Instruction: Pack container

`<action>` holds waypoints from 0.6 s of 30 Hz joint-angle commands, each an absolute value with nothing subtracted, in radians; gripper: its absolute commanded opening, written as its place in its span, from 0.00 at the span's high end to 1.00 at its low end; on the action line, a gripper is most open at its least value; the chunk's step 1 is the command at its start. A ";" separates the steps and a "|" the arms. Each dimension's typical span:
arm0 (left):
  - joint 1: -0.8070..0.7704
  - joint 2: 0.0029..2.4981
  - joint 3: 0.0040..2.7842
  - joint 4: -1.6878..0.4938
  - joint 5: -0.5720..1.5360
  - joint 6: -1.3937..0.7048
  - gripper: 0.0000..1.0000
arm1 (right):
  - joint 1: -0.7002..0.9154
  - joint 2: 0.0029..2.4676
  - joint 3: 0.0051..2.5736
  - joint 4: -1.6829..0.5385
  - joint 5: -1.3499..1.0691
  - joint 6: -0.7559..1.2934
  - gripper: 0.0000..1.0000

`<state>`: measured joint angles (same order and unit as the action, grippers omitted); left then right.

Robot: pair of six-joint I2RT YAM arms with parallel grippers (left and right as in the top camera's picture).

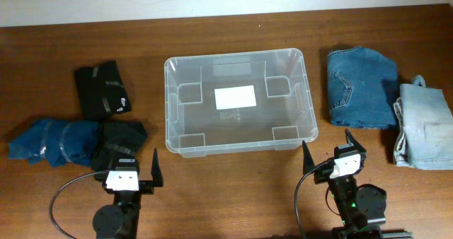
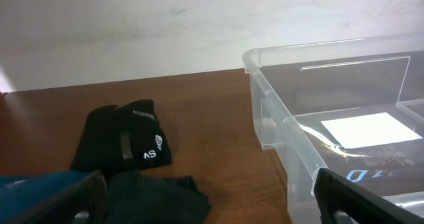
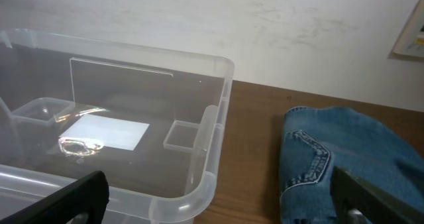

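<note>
Nearest you, your left fingers [image 1: 156,170] stand wide apart and grip nothing. They are just beside a crumpled black garment [image 1: 124,135] and a rolled blue garment [image 1: 53,141] on the bench [image 1: 233,196]. Your right fingers [image 1: 306,161] are spread just as wide, also gripping nothing, near the container's front right corner. The container [image 1: 172,119] sits upright mid-bench between the two clothing piles, with a white label [image 1: 235,96] on its bottom. Farther back on the left lies a folded black garment [image 1: 102,90]. On the right, dark jeans [image 1: 361,87] and pale jeans [image 1: 423,126] lie side by side.

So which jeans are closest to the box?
The dark blue jeans, just right of the clear container; the pale light-blue pair lies farther out beyond them.
</note>
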<state>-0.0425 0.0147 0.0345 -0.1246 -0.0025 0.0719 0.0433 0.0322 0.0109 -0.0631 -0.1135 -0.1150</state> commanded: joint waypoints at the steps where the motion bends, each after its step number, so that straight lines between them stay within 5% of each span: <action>1: -0.036 0.006 0.030 -0.125 0.012 0.084 0.01 | 0.052 0.035 0.006 -0.068 -0.093 -0.123 0.01; 18: -0.036 0.006 0.030 -0.125 0.012 0.084 0.01 | 0.052 0.035 0.006 -0.064 0.001 -0.122 0.02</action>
